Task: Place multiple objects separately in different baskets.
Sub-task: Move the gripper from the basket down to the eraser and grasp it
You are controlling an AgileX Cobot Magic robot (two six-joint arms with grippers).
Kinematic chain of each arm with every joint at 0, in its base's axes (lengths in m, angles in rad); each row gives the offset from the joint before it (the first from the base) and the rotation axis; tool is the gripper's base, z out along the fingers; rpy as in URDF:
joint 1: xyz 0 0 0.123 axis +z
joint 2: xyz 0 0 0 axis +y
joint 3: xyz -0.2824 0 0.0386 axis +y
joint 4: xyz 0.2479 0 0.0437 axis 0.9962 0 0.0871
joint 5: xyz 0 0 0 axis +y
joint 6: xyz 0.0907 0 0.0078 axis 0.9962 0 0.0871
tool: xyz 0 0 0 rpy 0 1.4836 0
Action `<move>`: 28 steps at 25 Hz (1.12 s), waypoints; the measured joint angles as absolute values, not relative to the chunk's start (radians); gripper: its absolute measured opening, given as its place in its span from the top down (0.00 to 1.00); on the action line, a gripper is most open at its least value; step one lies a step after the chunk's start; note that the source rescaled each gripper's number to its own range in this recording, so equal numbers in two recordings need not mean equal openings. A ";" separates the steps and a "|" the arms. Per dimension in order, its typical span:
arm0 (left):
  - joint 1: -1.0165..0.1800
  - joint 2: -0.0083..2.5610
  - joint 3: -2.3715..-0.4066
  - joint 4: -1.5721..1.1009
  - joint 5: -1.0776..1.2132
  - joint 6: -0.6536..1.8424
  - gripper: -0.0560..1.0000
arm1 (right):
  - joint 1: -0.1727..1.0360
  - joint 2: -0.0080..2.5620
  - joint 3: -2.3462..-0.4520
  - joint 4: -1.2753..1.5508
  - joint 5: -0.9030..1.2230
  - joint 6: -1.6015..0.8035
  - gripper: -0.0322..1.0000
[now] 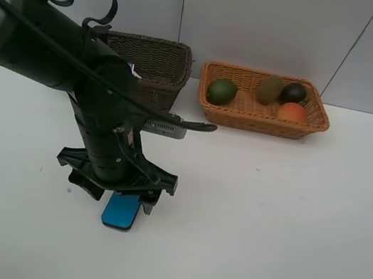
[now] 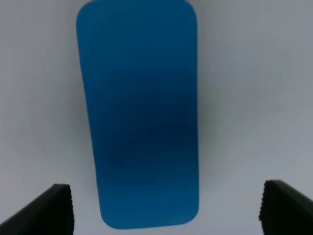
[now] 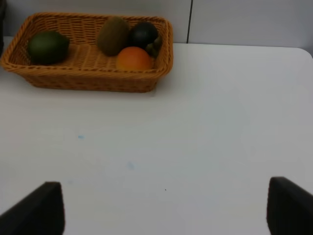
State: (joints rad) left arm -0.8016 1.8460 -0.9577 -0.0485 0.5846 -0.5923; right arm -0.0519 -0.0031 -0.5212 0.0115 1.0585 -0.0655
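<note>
Exterior high view: the left gripper is lowered over a blue eraser lying flat on the white table, jaws spread wide either side, gripping nothing. Much of the dark basket is hidden by the arm. A lime, kiwi, mangosteen and peach are held in the orange basket. The right gripper is seen wide open, empty.

The light orange basket sits on the white table at about one o'clock from the table's middle. Inside it, the lime lies at the nine o'clock end. The kiwi, mangosteen and peach cluster touching at the three o'clock end. The right gripper shows two dark fingertips spread wide apart, nothing between them.
</note>
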 joint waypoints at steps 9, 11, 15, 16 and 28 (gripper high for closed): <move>-0.770 1.862 -0.958 -0.034 0.589 -0.590 0.00 | -0.052 -0.003 -0.521 0.012 1.059 -0.065 0.00; -0.769 1.866 -0.958 -0.031 0.588 -0.589 0.00 | -0.052 -0.003 -0.521 0.012 1.059 -0.065 0.00; -0.769 1.890 -0.958 -0.031 0.565 -0.582 0.00 | -0.052 -0.003 -0.521 0.012 1.059 -0.065 0.00; -0.769 1.899 -0.958 -0.030 0.557 -0.579 0.00 | -0.052 -0.003 -0.521 0.012 1.059 -0.065 0.00; -0.769 1.929 -0.958 -0.031 0.507 -0.559 0.00 | -0.052 -0.003 -0.521 0.012 1.059 -0.065 0.00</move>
